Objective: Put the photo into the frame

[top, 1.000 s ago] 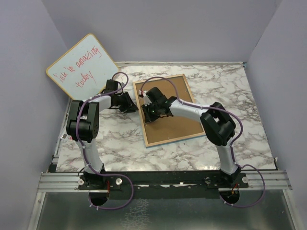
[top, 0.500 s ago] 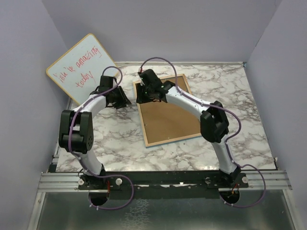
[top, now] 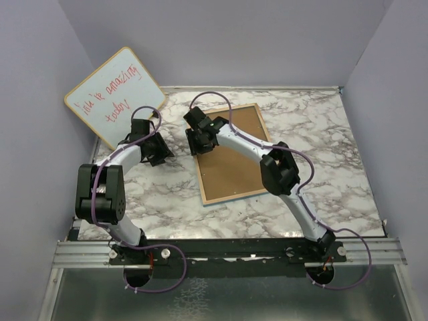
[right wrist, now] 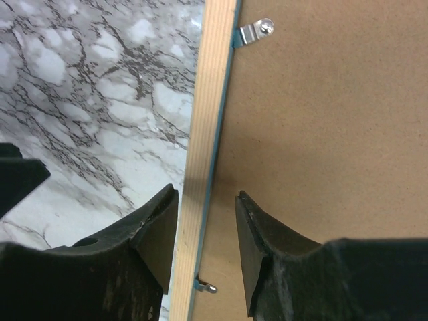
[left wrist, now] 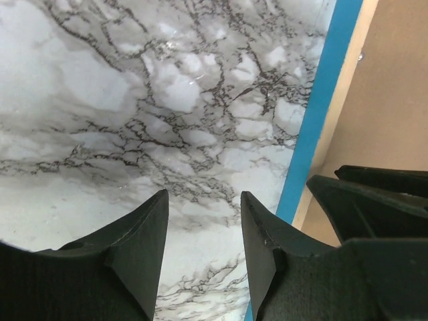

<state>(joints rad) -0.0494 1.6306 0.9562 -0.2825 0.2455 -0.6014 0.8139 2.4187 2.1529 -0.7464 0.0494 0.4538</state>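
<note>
The frame (top: 202, 175) lies face down on the marble table (top: 314, 134), its pale wood back up and a brown backing board (top: 234, 160) set in it. The photo is hidden. My right gripper (top: 199, 142) hovers open at the frame's left side; in the right wrist view its jaws (right wrist: 206, 194) straddle the wood rim (right wrist: 204, 120) without gripping it. My left gripper (top: 159, 152) is open over bare marble just left of the frame. In the left wrist view (left wrist: 204, 197) the frame's blue edge (left wrist: 321, 114) runs to its right.
A whiteboard (top: 114, 93) with red handwriting leans at the back left corner. Small metal clips (right wrist: 254, 32) hold the backing board (right wrist: 321, 120) at the rim. Purple walls close in the table on three sides. The two grippers are close together.
Both grippers have opened wider. The right one moved from over the backing board to the frame's left rim. The left one drew back leftward, away from the frame.
</note>
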